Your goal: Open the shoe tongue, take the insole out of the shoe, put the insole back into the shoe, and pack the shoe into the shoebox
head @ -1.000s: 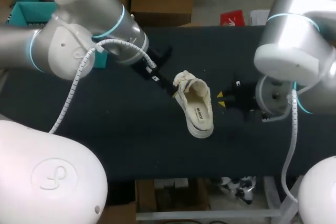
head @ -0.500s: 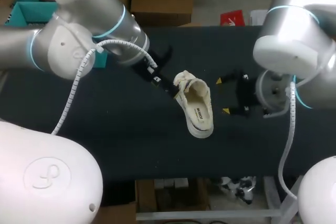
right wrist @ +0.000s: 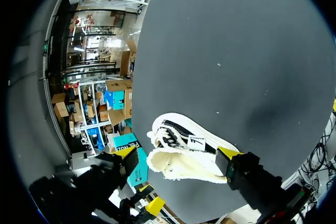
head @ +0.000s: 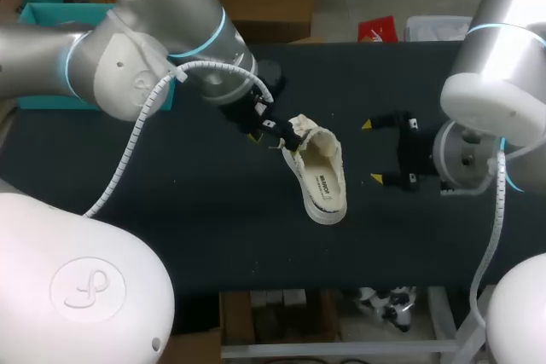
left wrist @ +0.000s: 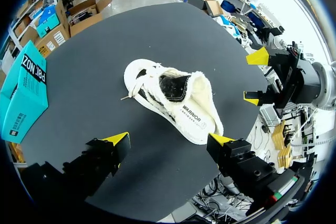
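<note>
Jaws apart both sides: left gripper by shoe laced end, right gripper beside. Risk: snagged lace drags shoe.

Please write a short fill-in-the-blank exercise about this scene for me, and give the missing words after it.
1. The white shoe lies on the black ____.
2. The left gripper and the right gripper hold nothing; the fingers of both are ____.
3. The shoe is not packed yet: it lies outside the teal ____.

Missing words: table; open; shoebox.
</note>
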You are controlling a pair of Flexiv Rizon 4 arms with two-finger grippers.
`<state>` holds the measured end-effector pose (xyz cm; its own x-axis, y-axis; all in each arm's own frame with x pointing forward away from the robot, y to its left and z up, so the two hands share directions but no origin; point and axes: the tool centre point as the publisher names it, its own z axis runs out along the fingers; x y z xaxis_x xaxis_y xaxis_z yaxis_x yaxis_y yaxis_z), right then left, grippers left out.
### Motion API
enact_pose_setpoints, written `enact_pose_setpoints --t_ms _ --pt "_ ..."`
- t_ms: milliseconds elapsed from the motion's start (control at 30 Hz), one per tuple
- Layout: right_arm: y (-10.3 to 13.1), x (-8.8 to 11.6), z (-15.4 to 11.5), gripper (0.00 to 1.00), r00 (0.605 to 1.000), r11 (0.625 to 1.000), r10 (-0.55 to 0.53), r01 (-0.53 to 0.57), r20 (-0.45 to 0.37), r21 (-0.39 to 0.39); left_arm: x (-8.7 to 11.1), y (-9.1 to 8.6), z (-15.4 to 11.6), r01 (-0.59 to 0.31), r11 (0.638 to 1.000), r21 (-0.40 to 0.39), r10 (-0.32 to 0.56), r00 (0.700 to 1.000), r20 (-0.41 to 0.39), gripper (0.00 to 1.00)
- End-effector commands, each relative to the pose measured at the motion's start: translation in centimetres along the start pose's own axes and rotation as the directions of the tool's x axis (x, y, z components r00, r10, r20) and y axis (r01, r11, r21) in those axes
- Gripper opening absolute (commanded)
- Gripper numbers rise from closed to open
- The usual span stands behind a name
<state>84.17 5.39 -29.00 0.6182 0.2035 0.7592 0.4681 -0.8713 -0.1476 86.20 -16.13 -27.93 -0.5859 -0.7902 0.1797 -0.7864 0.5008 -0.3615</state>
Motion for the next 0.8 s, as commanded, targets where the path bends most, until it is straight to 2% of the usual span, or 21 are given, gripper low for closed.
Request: enact_pose_setpoints --t_ms 33,200,233,300,333,400,433,533,700,800 --pt "0.5 -0.3 -0.5 1.0 1.0 0.845 0.005 0.003 -0.013 0.536 0.3 -0.3 0.2 0.002 1.0 -0.006 -0.002 1.0 0.027 1.0" --pt "0.8 -0.2 -0.5 1.0 1.0 0.841 0.001 0.004 -0.009 0.541 0.4 -0.4 0.6 0.017 1.0 -0.01 -0.017 1.0 0.02 1.0" --pt "1.0 0.0 -0.5 1.0 1.0 0.817 -0.015 0.022 -0.017 0.576 0.5 -0.4 0.7 0.02 1.0 -0.011 -0.019 1.0 0.02 1.0" --pt "1.5 0.2 -0.6 1.0 1.0 0.803 -0.02 0.024 -0.014 0.596 0.6 -0.4 0.9 0.037 0.999 -0.011 -0.037 0.999 0.014 1.0" --pt "1.7 0.3 -0.6 1.0 0.999 0.771 -0.038 0.051 -0.034 0.634 0.7 -0.3 1.0 0.039 0.999 -0.011 -0.039 0.999 0.016 1.0" --pt "2.5 0.5 -0.5 1.0 0.999 0.746 -0.041 0.051 -0.031 0.664 0.8 -0.3 1.0 0.05 0.999 -0.01 -0.05 0.999 0.017 1.0" --pt "2.8 0.7 -0.5 1.0 0.998 0.716 -0.05 0.069 -0.048 0.694 0.9 -0.2 1.1 0.051 0.999 -0.01 -0.051 0.998 0.021 1.0" --pt "3.5 1.2 -0.7 1.0 0.996 0.66 -0.062 0.087 -0.061 0.746 1.1 -0.1 1.3 0.059 0.998 -0.015 -0.059 0.998 0.027 1.0" --pt "3.5 1.2 -0.7 1.0 0.996 0.66 -0.062 0.087 -0.061 0.746 1.5 -0.1 1.7 0.112 0.994 -0.02 -0.11 0.991 0.075 1.0" --pt "3.5 1.2 -0.7 1.0 0.996 0.66 -0.062 0.087 -0.061 0.746 1.5 -0.1 1.7 0.112 0.994 -0.02 -0.11 0.991 0.075 1.0"
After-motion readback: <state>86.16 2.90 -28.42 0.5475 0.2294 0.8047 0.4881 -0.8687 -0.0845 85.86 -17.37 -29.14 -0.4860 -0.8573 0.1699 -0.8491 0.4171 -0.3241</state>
